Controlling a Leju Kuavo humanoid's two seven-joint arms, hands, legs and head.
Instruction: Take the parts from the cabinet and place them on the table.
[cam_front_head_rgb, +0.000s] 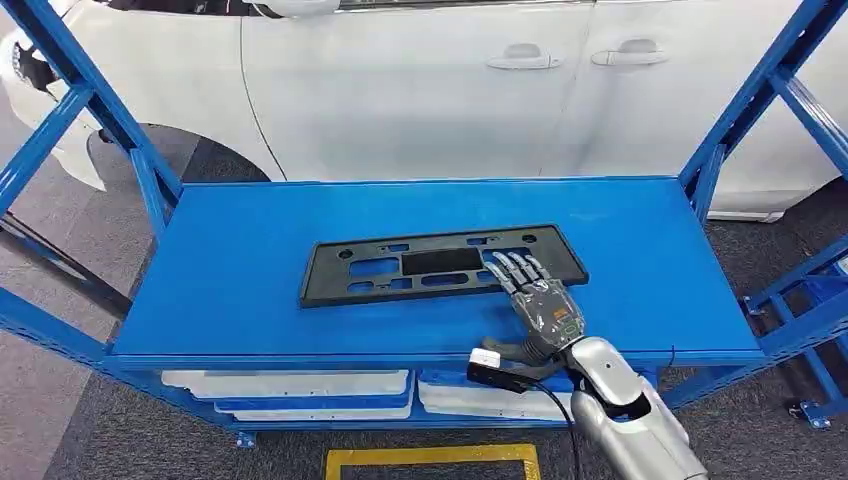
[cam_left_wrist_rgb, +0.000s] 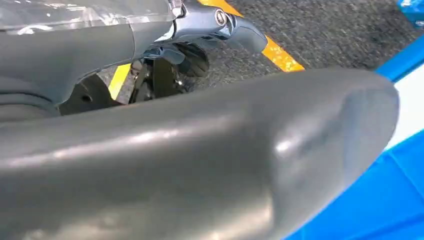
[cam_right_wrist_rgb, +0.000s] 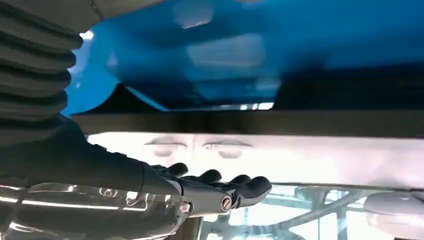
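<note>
Blue metal shelving rack (cam_front_head_rgb: 250, 250) with a flat top shelf, blue angled struts rising at both ends. One item lies directly on the top shelf: a black plastic plate holder panel (cam_front_head_rgb: 420, 265), long and rectangular, with cut-out slots, lying flat near the middle, long side roughly parallel to the front edge, slightly skewed. Lower shelf beneath holds white moulded parts (cam_front_head_rgb: 290, 385), stacked flat at left, and another white part (cam_front_head_rgb: 480, 398) at right. Rack stands on dark grey carpet floor (cam_front_head_rgb: 120, 440) with a yellow tape marking (cam_front_head_rgb: 430, 458) in front.
</note>
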